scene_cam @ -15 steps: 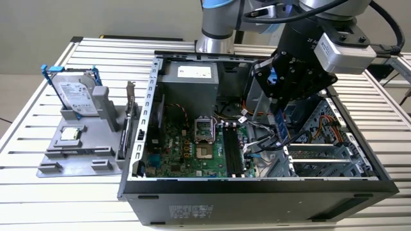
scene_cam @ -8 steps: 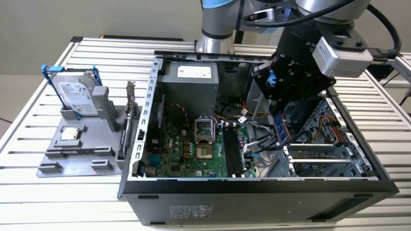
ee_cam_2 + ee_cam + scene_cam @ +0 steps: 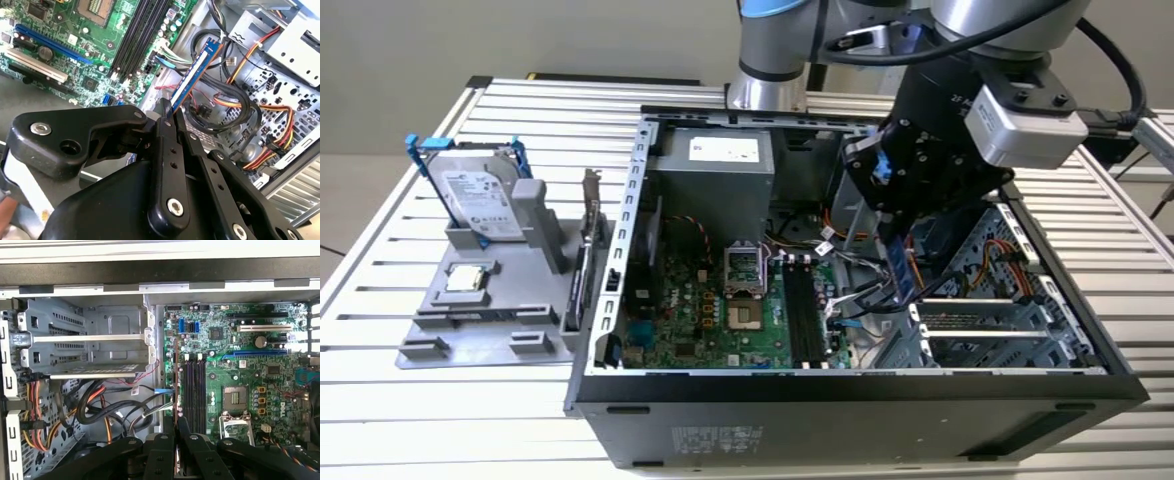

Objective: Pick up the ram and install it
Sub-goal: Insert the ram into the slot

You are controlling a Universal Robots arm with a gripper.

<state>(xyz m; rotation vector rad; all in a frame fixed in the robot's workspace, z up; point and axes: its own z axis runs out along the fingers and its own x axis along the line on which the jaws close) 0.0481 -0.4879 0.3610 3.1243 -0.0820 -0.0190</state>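
Observation:
My gripper (image 3: 167, 114) is shut on the ram (image 3: 192, 75), a long thin blue-faced stick that juts out from between the black fingers. In the exterior view the gripper (image 3: 897, 240) hangs inside the open computer case, with the ram (image 3: 902, 275) pointing down over the cables at the exterior view's right of the motherboard. The black memory slots (image 3: 803, 315) lie a little toward the exterior view's left of the stick and stand bare. In the first wrist view the ram (image 3: 175, 385) shows edge-on beside the slots (image 3: 195, 390), just off the green board's edge.
A bundle of cables (image 3: 115, 410) and a metal drive cage (image 3: 987, 335) crowd the space under the stick. The processor socket (image 3: 740, 285) sits beside the slots. Outside the case a grey tray (image 3: 480, 330) holds a hard drive (image 3: 480, 195) and a square chip (image 3: 467, 278).

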